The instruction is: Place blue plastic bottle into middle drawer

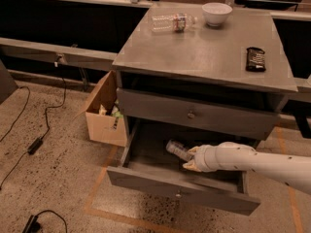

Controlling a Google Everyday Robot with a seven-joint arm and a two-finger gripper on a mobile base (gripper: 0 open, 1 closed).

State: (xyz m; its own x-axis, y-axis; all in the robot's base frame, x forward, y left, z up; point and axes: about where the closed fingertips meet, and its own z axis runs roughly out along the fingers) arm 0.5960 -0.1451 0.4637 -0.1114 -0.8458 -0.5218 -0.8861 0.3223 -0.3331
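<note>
The blue plastic bottle point(177, 150) lies on its side inside the open middle drawer point(146, 179), near the middle of the drawer floor. My gripper point(190, 159) reaches into the drawer from the right on a white arm. It sits just right of the bottle, at the bottle's near end, with its fingers apart. The bottle rests on the drawer floor, touching or almost touching the upper fingertip point(191, 151). The drawer is pulled far out from the grey cabinet point(194, 62).
The knobbed drawer above point(192, 114) is closed. On the cabinet top lie a slim clear bottle with a reddish label point(172, 22), a white bowl point(216, 12) and a black object point(255, 58). An open cardboard box point(103, 115) stands left of the cabinet. Cables point(34, 144) lie on the floor.
</note>
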